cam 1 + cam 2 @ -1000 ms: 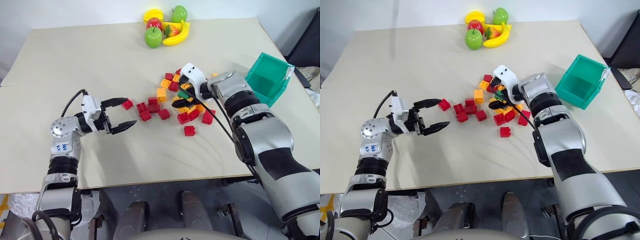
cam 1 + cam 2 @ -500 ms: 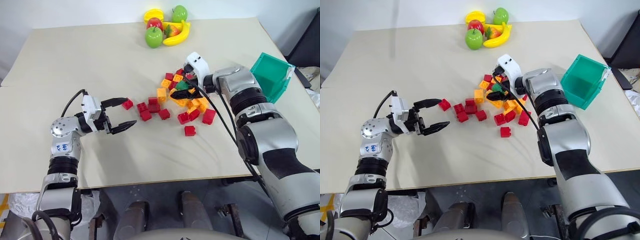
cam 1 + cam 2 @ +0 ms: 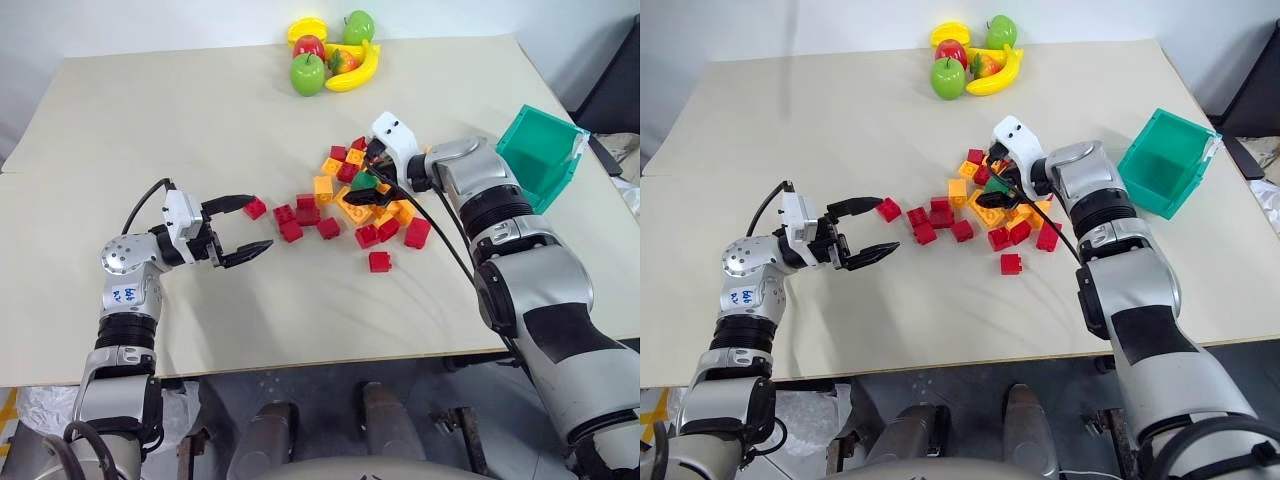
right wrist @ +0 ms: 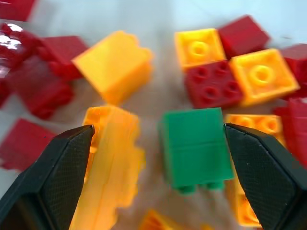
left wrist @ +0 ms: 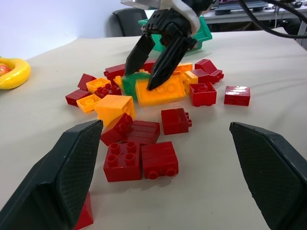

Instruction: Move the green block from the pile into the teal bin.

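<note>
**Green block still in the pile**

The green block (image 4: 195, 146) lies among red and orange bricks in the pile (image 3: 362, 200) on the table (image 3: 200, 110). The right gripper (image 5: 152, 63) hovers over it, released, straddling it and an orange brick (image 4: 111, 163). Grasping step: narrow onto green alone, clench, then carry to the teal bin (image 3: 545, 155). The left gripper (image 3: 243, 228) is released, idle.

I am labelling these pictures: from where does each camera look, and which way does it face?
Head eyes: look forward and down at the table, both arms, the green block and the teal bin.
Left wrist: looks across the pile at the right gripper.
Right wrist: looks down between its open jaws at the green block.
Shared: block and pile.
</note>
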Tool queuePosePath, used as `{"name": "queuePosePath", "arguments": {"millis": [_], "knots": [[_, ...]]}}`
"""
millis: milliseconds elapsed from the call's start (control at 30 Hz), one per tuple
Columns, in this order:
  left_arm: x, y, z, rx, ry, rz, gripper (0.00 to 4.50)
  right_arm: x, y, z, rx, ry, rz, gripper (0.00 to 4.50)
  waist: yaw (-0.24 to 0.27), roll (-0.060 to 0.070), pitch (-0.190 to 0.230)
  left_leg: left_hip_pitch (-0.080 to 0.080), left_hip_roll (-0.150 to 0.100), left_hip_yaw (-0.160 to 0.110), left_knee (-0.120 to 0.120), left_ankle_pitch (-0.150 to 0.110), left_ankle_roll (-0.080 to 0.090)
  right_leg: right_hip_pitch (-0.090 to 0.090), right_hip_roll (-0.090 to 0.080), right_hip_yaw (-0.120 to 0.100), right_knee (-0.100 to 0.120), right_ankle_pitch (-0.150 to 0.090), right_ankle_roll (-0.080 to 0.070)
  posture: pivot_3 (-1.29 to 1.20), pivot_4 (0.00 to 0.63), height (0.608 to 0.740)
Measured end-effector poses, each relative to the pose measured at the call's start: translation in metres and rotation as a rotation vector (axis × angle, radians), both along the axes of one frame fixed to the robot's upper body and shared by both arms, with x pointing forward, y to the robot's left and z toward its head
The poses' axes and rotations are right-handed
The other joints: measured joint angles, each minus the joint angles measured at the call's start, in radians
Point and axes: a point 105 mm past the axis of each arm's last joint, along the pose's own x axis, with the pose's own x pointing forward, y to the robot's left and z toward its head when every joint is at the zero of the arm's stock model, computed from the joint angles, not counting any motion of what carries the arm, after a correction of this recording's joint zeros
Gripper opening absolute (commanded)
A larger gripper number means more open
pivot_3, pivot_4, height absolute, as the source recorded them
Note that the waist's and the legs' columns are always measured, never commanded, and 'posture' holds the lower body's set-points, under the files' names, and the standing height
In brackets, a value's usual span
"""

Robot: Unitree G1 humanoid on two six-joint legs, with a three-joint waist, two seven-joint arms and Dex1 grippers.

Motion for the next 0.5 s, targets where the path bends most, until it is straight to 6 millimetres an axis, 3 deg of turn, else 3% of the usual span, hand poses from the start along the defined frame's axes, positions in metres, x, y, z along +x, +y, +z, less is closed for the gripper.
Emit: {"name": "queuePosePath", "arguments": {"millis": [233,500], "knots": [[0.0,0.0,0.0,-0.001,0.0,0.002,4.5,0.005,-0.014,0.0,0.002,0.01,-0.075,4.49,0.0,0.0,0.0,0.0,0.0,0.0,0.0,0.0,0.0,0.0,0.0,0.0,0.0,0.0,0.0,0.0,0.15,0.74],[0.0,0.0,0.0,-0.001,-0.001,0.004,4.5,0.007,-0.014,-0.001,0.009,0.003,-0.092,4.49,0.0,0.0,0.0,0.0,0.0,0.0,0.001,0.0,0.0,0.0,0.0,0.0,0.0,0.0,0.0,0.0,0.15,0.74]]}}
